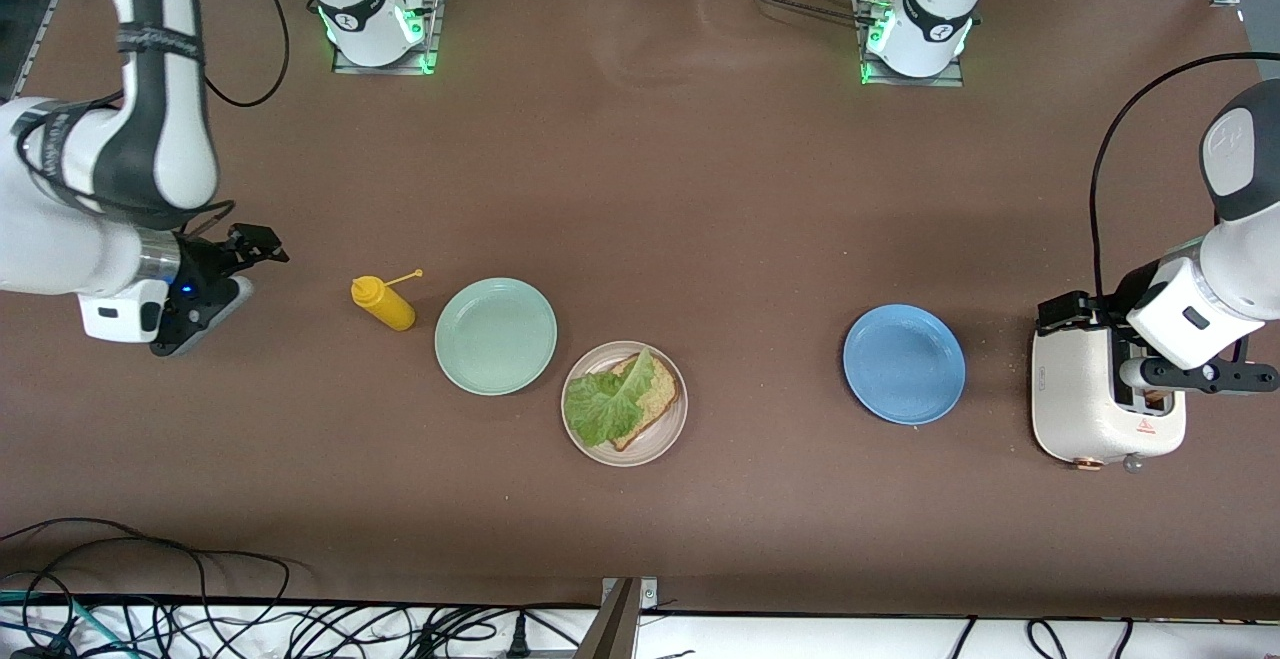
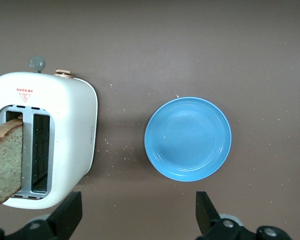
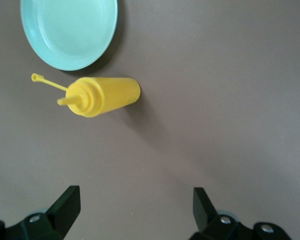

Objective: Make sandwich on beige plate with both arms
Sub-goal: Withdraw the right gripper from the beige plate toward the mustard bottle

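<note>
The right arm's black two-finger gripper [image 1: 215, 289] was moving with its fingers spread wide and empty, hanging over bare brown table [image 1: 640, 189] at that arm's end. Beside it lay a yellow plastic squeeze bottle [image 1: 383, 302] on its side, then a round mint-green plate [image 1: 495, 336], bare. Next, nearer the front camera, sat the round beige speckled plate [image 1: 625, 403] carrying one tan brown-crusted bread slice [image 1: 650, 405] with a crinkly green lettuce leaf [image 1: 607, 401] on top. Half a sandwich! A round blue plate [image 1: 904, 364] followed, empty. Then the white two-slot toaster [image 1: 1105, 407], the left arm's black gripper [image 1: 1165, 384] poised over it, fingers wide in the wrist view. A second tan slice [image 2: 6, 162] stood up out of one slot. Probably the best move was to close on the slice's flat faces near the crust, lift straight up clear of the slot, though how deep it sat was hard to judge.
</note>
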